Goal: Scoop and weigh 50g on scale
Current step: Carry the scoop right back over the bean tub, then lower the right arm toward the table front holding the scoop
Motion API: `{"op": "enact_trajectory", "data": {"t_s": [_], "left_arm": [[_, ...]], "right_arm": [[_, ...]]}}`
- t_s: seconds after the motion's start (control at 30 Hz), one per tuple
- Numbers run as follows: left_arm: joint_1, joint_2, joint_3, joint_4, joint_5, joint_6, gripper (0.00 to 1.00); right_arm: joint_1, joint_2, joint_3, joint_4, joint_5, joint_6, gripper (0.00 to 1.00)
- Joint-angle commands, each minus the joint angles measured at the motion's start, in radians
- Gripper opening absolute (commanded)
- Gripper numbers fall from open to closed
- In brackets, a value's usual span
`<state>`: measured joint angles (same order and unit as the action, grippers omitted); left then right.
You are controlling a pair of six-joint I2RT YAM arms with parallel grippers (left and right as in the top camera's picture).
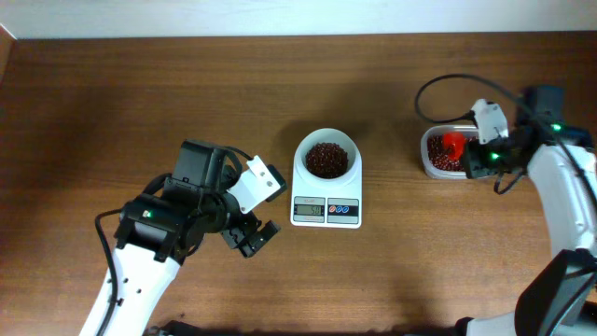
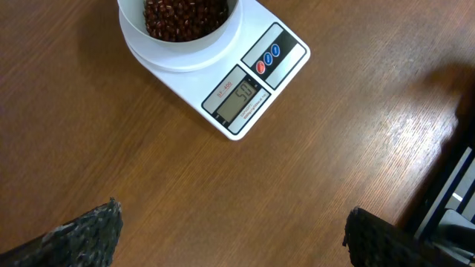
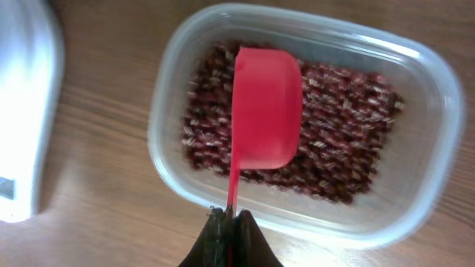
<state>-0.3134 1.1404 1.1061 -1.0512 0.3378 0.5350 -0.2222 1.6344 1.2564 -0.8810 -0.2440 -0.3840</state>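
Observation:
The white scale [image 1: 326, 191] stands mid-table; its round bowl holds a heap of dark red-brown beans [image 1: 326, 160]. The left wrist view shows the scale [image 2: 223, 70], its lit display and the beans [image 2: 184, 16]. My left gripper [image 1: 250, 236] rests left of the scale, open, with nothing between its fingertips [image 2: 96, 230]. My right gripper [image 1: 478, 161] is shut on the thin handle of a red scoop [image 3: 265, 107]. The scoop hangs turned over above more beans [image 3: 341, 148] in a clear container [image 3: 438, 111]. The scoop [image 1: 452, 145] also shows from overhead.
The clear container [image 1: 431, 163] sits right of the scale near the table's right side. A black cable [image 1: 438, 89] loops behind the right arm. The scale's edge [image 3: 26, 111] lies left of the container.

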Motion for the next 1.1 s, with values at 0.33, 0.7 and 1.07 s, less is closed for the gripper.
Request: {"op": "enact_trajectory", "data": {"t_s": [0.33,0.7,1.07], "left_arm": [[0.004,-0.01,0.013,0.001,0.014,0.017,0.99],[0.004,-0.01,0.013,0.002,0.014,0.017,0.99],[0.004,-0.01,0.013,0.001,0.014,0.017,0.99]], "right_arm": [[0.163,-0.227,0.168,-0.118,0.29,0.161,0.04],[0.163,-0.749,0.182,-0.608,0.06,0.55,0.04],[0.163,-0.876,-0.547,-0.081,-0.156,0.92,0.04]]}}
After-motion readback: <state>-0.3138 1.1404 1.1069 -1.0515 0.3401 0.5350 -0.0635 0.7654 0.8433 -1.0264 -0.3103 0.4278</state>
